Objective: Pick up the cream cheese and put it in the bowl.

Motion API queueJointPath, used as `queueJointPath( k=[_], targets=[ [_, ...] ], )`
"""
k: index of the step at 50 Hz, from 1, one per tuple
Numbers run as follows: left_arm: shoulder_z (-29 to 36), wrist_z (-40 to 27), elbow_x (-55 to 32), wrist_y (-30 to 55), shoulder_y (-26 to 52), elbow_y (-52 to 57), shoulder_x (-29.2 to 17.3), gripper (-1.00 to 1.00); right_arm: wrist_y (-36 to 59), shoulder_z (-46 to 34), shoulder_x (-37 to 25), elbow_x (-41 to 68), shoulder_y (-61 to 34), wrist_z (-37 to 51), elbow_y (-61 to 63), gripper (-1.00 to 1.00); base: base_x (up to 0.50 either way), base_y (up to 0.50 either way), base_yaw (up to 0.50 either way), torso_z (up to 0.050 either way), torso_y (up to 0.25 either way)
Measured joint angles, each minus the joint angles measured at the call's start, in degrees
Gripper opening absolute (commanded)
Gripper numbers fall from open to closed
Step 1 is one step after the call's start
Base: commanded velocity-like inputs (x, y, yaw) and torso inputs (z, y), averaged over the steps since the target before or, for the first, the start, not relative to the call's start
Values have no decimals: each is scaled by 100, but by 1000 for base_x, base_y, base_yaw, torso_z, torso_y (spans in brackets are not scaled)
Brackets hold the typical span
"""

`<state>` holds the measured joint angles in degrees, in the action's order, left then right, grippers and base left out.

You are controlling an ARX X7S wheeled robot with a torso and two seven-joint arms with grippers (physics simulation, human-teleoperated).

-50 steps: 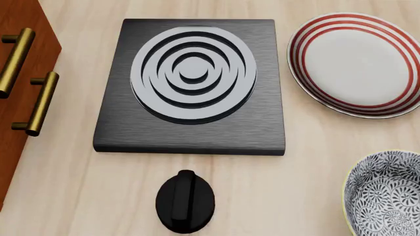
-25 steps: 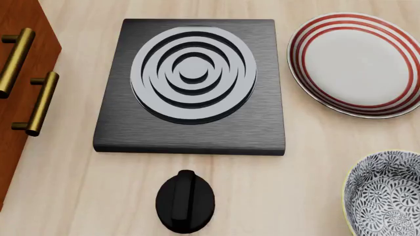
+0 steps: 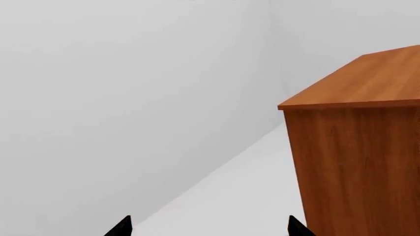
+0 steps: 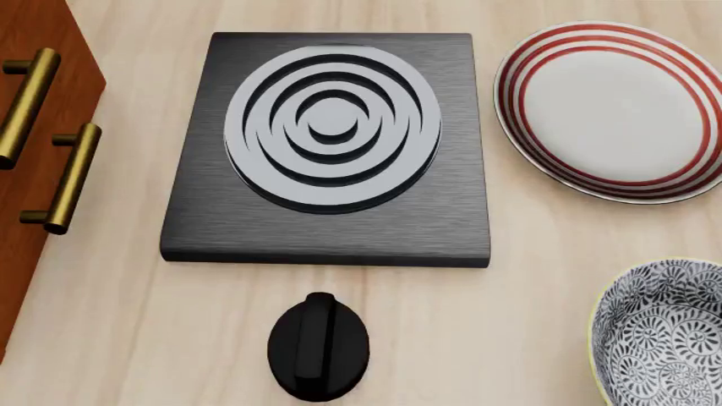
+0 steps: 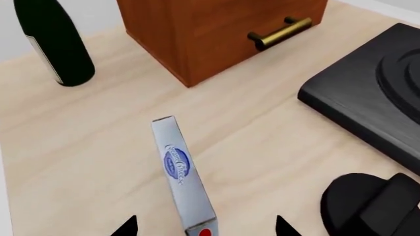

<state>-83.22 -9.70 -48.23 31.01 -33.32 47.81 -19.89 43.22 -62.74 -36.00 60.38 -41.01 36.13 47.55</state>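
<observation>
The cream cheese shows only in the right wrist view. It is a thin light blue-grey box with a blue oval logo, standing on its narrow side on the wooden tabletop. Its red end flap points toward my right gripper. That gripper is open, and its two black fingertips straddle the near end of the box without touching it. The bowl, blue-and-white patterned with a pale rim, sits at the lower right of the head view and holds nothing that I can see. My left gripper is open and holds nothing, facing a white wall and floor. Neither gripper shows in the head view.
A black stove plate with grey rings lies mid-table, its black knob in front. A red-ringed white plate sits at the right. A wooden cabinet with brass handles stands at the left. A dark bottle stands beyond the box.
</observation>
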Motion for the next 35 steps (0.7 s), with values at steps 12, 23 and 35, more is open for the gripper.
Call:
queueJointPath(
  k=[12,23,35],
  targets=[
    [-65,30,-70,42,8,9,-2,100,54,-115,193,-120,-76,-113,-253,100,0,0,0,0,0],
    [-96,56,-103,82,20,10,-10,100,97,-254,369,-260,-119,-223,-474,100,0,0,0,0,0],
    [-122,82,-108,123,22,26,-15,100,123,-392,527,-404,-166,-366,-734,100,0,0,0,0,0]
  ],
)
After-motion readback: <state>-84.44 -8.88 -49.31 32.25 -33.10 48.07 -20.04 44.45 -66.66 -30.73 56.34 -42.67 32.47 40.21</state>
